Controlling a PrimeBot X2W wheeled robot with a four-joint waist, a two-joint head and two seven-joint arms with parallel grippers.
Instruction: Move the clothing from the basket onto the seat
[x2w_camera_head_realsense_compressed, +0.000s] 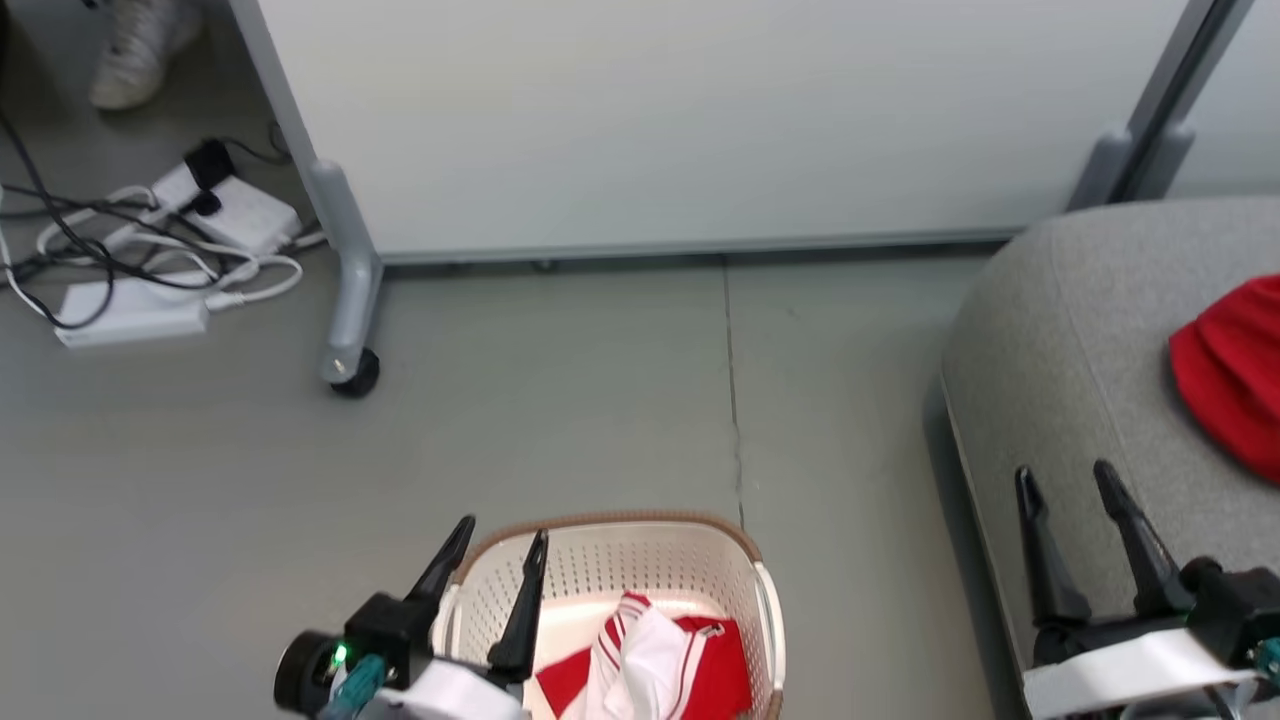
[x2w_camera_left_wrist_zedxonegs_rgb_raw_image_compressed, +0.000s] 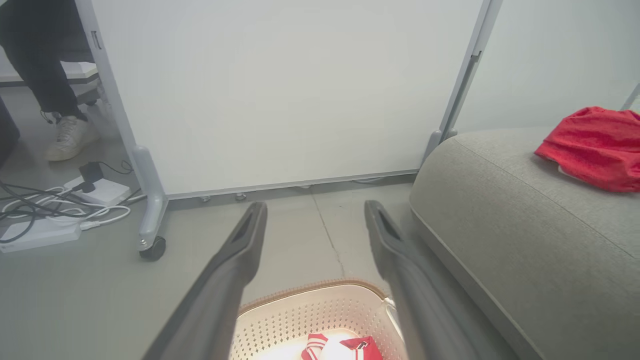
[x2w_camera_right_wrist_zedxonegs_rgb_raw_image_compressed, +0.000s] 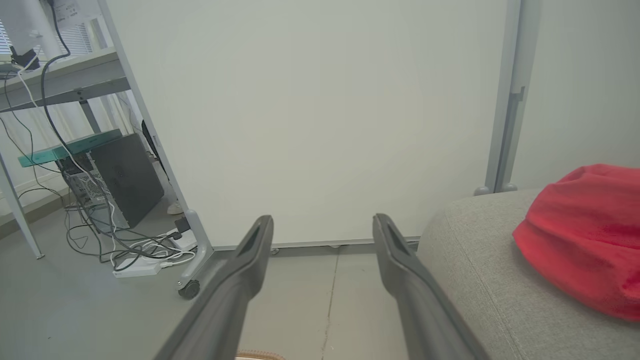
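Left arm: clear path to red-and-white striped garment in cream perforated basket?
Probably yes: open left gripper hovers at the cream perforated basket; the red-and-white striped garment lies uncovered inside.

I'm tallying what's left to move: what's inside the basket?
A crumpled red garment with white panels and stripes lies on the basket floor. Anything under it is covered, and the basket's near part is cut off by the picture's edge.

A crumpled red-and-white striped fabric garment (x2w_camera_head_realsense_compressed: 650, 660) lies inside the cream perforated plastic basket (x2w_camera_head_realsense_compressed: 600, 570) on the floor. A plain red fabric garment (x2w_camera_head_realsense_compressed: 1235, 375) rests on the large grey upholstered seat (x2w_camera_head_realsense_compressed: 1060, 350).
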